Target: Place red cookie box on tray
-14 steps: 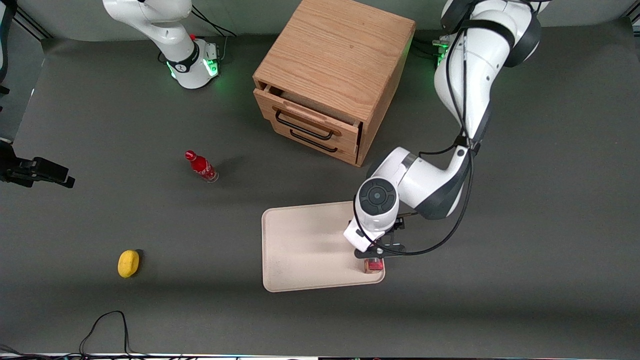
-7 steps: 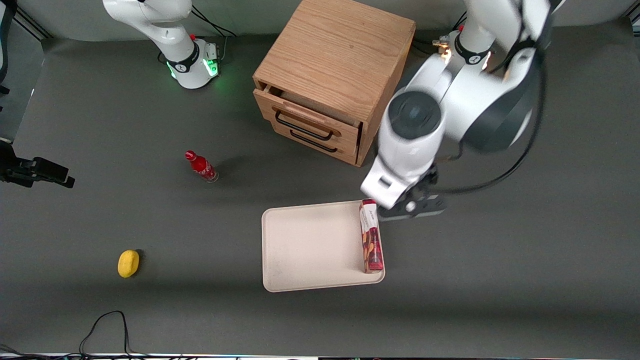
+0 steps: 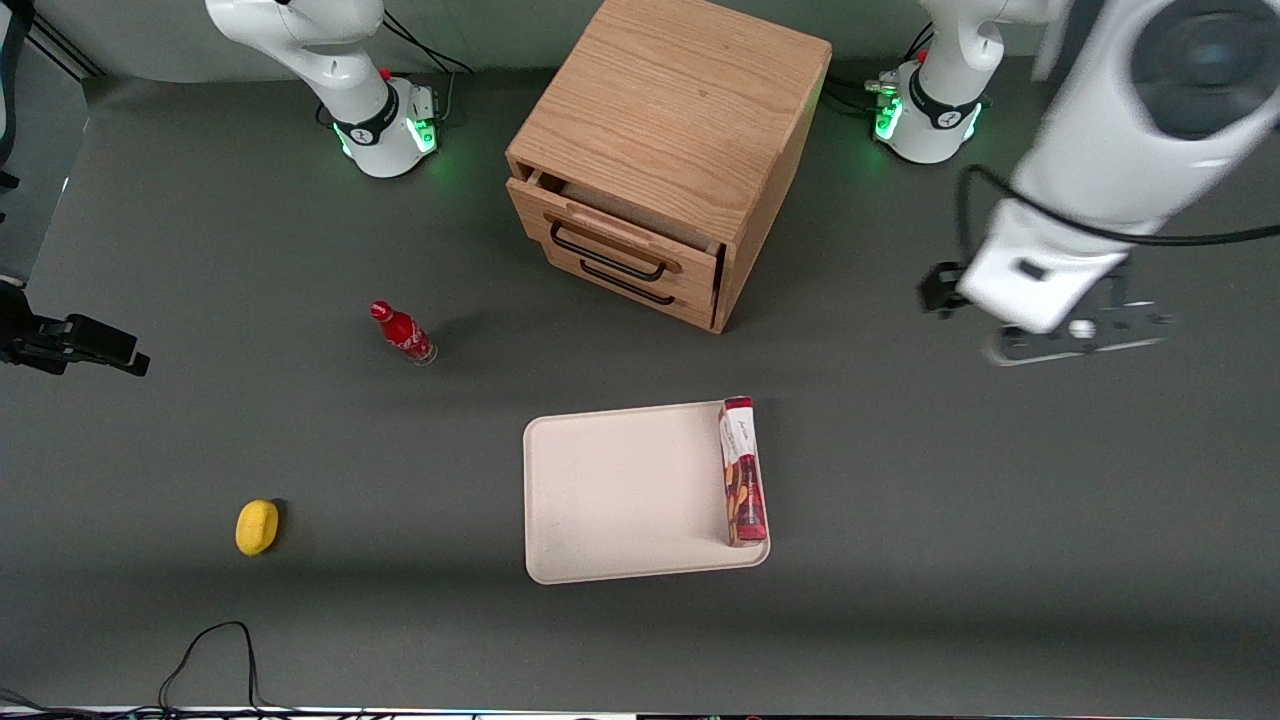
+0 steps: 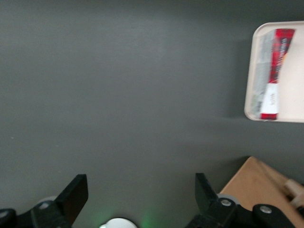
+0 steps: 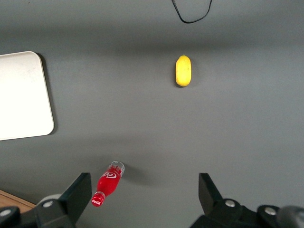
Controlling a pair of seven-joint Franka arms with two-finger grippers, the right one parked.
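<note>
The red cookie box [image 3: 743, 472] lies on its thin edge on the cream tray [image 3: 620, 500], along the tray's rim nearest the working arm's end. My left gripper [image 3: 1075, 338] hangs high over bare table, well off toward the working arm's end and farther from the front camera than the tray. The left wrist view shows the gripper [image 4: 140, 185] open with nothing between its fingers, and the box [image 4: 275, 71] resting in the tray [image 4: 295, 95] some way off.
A wooden drawer cabinet [image 3: 665, 150] stands farther from the camera than the tray, its top drawer slightly open. A small red bottle [image 3: 402, 333] and a yellow fruit [image 3: 257, 526] lie toward the parked arm's end. A black cable [image 3: 210, 650] loops near the front edge.
The gripper let go of the box on the tray, then rose and swung away toward the working arm's end. The box stays on the tray.
</note>
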